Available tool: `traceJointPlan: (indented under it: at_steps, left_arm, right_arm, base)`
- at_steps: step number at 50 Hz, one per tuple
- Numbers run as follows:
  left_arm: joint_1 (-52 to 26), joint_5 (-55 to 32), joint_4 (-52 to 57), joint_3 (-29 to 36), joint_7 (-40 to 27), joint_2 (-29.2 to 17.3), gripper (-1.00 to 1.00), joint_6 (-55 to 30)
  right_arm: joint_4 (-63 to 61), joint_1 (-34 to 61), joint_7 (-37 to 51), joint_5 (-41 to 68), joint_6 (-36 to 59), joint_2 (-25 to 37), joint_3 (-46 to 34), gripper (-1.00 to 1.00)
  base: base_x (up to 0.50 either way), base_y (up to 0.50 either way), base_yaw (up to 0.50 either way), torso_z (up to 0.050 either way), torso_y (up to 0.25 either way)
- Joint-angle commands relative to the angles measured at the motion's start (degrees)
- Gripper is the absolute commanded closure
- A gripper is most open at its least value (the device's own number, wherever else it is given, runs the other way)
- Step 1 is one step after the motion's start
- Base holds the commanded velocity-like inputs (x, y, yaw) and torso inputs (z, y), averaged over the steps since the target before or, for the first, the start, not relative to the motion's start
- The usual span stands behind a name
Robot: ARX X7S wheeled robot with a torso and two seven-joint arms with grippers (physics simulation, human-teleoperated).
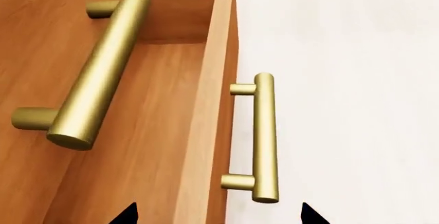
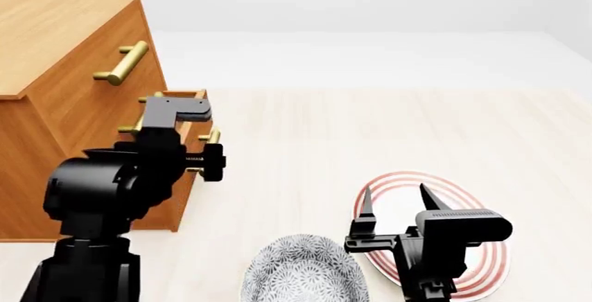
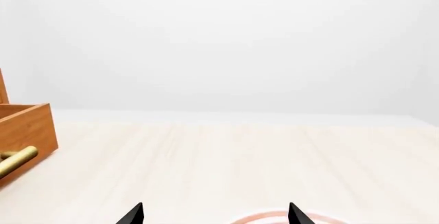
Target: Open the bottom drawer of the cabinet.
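The orange-brown cabinet stands at the left. Its bottom drawer is pulled partly out, and its empty inside shows. The drawer's gold bar handle also shows in the head view. My left gripper is open, with its two black tips spread to either side just short of that handle and not touching it. In the head view the left gripper sits at the drawer front. The middle drawer's handle is close by. My right gripper is open and empty above the plate.
A white plate with red rings lies on the pale floor at the right, and its rim shows in the right wrist view. A grey patterned bowl sits in front. The top drawer's handle is shut flush.
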Motion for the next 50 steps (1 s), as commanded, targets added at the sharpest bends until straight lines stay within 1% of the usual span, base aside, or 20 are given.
traceJointPlan:
  at_steps: [1,9,14,20,33,50]
  left_arm:
    - [-2.76,0.88,-14.94,1.84,3.78,-0.85,-1.00,6.95]
    - [-3.93,1.71,-21.21,2.67,4.69,-0.75,-1.00,10.87]
    - [-3.59,1.63,-22.30,3.36,5.41,-0.52,-1.00,11.43]
    - [-2.03,-0.84,-18.73,5.31,9.66,-0.50,-1.00,8.25]
    - [1.21,-4.98,-5.58,5.70,10.38,-0.01,-1.00,0.37]
    - [1.21,-7.21,-6.06,7.26,12.33,2.73,-1.00,0.74]
  right_arm:
    - [0.10,-0.09,0.23,0.11,-0.23,0.17,-0.22,-1.00]
    - [0.82,-0.12,0.20,0.30,-0.79,0.18,-0.26,-1.00]
    - [0.64,-0.25,0.34,0.38,-0.87,0.26,-0.32,-1.00]
    - [0.77,-0.36,0.47,0.49,-1.09,0.33,-0.34,-1.00]
    - [0.65,-0.06,0.76,0.70,-0.84,0.56,-0.55,-1.00]
    - [0.51,-0.15,0.98,1.17,-1.12,0.98,-0.48,-1.00]
  base:
    - [0.00,0.00,0.00,0.000,0.000]
    - [0.00,0.00,0.00,0.000,0.000]
    - [0.00,0.00,0.00,0.000,0.000]
    - [0.00,0.00,0.00,0.000,0.000]
    - [0.00,0.00,0.00,0.000,0.000]
    - [0.00,0.00,0.00,0.000,0.000]
